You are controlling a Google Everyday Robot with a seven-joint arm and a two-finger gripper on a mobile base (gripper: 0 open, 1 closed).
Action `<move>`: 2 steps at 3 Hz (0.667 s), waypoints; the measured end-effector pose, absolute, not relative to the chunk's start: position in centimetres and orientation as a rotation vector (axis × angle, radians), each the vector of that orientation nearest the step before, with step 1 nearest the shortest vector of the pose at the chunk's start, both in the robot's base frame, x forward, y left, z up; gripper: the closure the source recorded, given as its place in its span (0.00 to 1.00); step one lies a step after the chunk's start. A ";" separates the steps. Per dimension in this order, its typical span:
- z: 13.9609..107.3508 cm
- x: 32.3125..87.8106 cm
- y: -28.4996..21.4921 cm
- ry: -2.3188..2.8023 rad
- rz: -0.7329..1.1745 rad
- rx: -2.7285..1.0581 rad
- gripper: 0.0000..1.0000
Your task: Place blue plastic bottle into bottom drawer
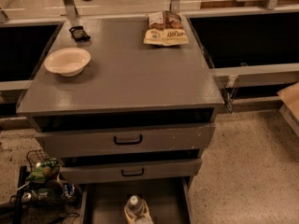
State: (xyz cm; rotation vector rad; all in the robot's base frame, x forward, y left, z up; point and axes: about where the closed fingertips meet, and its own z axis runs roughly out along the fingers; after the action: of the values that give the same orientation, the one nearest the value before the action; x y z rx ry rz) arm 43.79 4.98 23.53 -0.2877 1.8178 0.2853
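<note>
Gripper: the gripper [136, 214] is at the very bottom edge of the view, low inside the pulled-out bottom drawer; only its tip shows.
Fingers: the cream fingers [127, 214] sit on either side of the bottle's shoulder and look closed against it, with the bottle between them.
Blue plastic bottle: the blue plastic bottle [134, 203] is upright inside the bottom drawer, near its middle. Its white cap points up at the camera and its lower body is cut off by the frame edge.
Bottom drawer: the bottom drawer [106, 201] is the lowest of three and is pulled open. Bare grey drawer floor shows to the left and right of the bottle.
Middle drawer: the middle drawer [132, 171] has a grey front with a black bar handle and sits slightly out from the cabinet.
Top drawer: the top drawer [125, 141] has a black bar handle and also sits a little forward, with a dark gap above it.
Table: the table [126, 78] is the cabinet's flat grey top.
Bowl: a white bowl [67, 61] stands near the table's left edge.
Snack bag: a snack bag [165, 29] lies flat at the back of the table, right of centre.
Dark packet: a small dark packet [79, 32] lies at the back left, behind the bowl and apart from it.
Wire basket: a wire basket [43, 172] of mixed clutter stands on the speckled floor [247, 171], left of the drawers.
</note>
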 end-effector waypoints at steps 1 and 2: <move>23.5 43.8 5.0 1.818 0.285 -0.288 1.00; 23.5 43.8 5.0 1.818 0.285 -0.288 1.00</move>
State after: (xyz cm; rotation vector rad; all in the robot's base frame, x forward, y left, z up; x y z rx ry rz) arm 43.79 4.98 23.55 -0.2878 1.8178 0.2852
